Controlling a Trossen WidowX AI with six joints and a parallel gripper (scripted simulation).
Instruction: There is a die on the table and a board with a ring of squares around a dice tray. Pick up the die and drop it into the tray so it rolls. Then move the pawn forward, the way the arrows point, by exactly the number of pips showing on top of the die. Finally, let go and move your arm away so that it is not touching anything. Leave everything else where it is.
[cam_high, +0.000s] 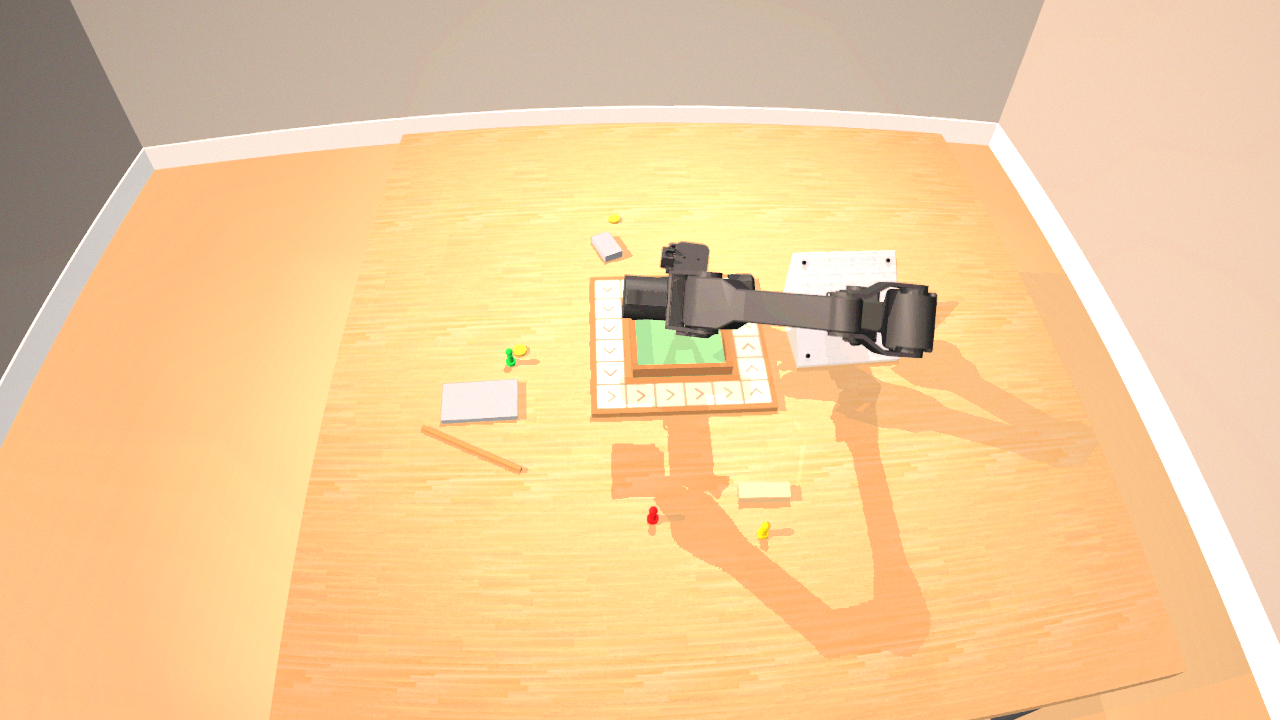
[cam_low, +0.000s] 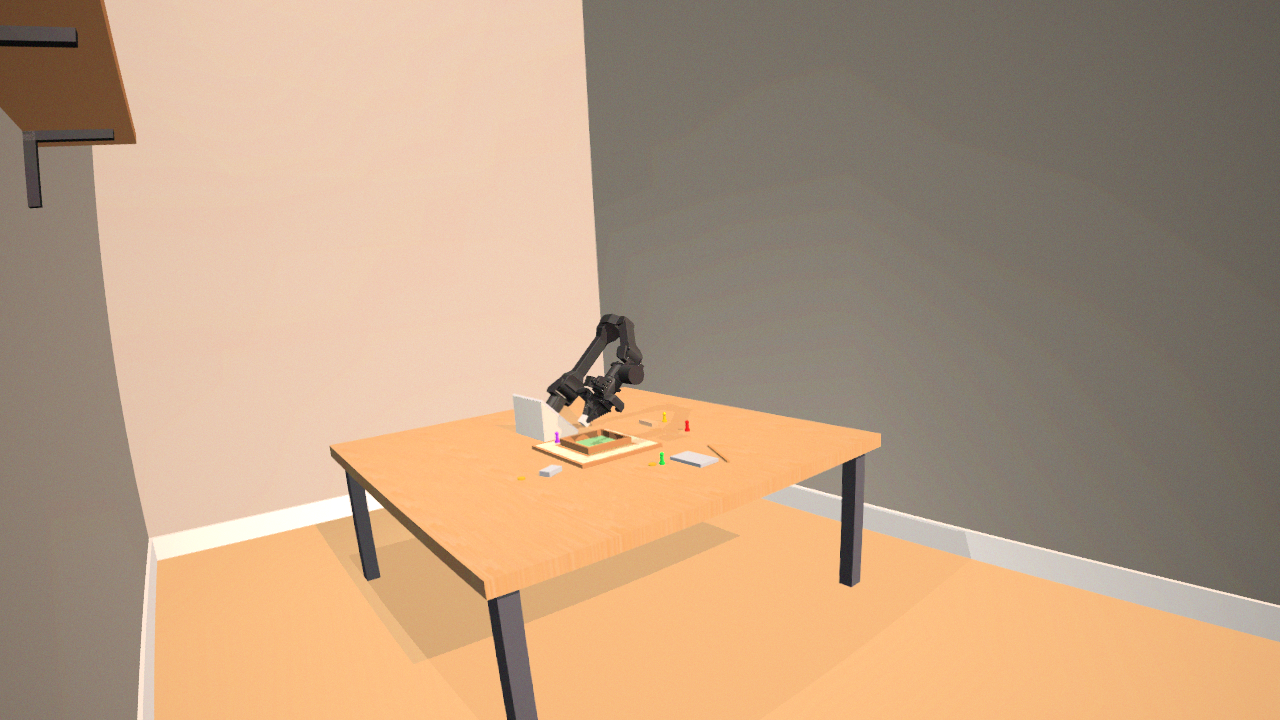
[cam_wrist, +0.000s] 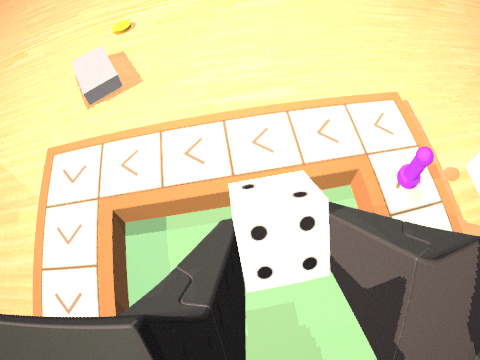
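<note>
My gripper (cam_wrist: 275, 224) is shut on the white die (cam_wrist: 285, 240) (cam_low: 583, 420) and holds it above the dice tray. The die's face toward the wrist camera shows several black pips. The tray (cam_wrist: 150, 204) (cam_high: 682, 370) (cam_low: 581, 449) has a green floor and stands in the middle of the board (cam_high: 594, 358) (cam_wrist: 131, 165). The purple pawn (cam_wrist: 414, 170) (cam_low: 556, 437) stands on the square just below the top right corner square in the wrist view. In the top view the arm hides the pawn and the die.
A grey-white box (cam_wrist: 97, 75) (cam_high: 606, 246) and a yellow disc (cam_wrist: 122, 26) (cam_high: 614, 218) lie beyond the board. A green pawn (cam_high: 510, 358), a flat grey block (cam_high: 479, 400), a stick (cam_high: 471, 449), a red pawn (cam_high: 652, 515), a pale block (cam_high: 763, 490) and a yellow pawn (cam_high: 763, 531) are around it.
</note>
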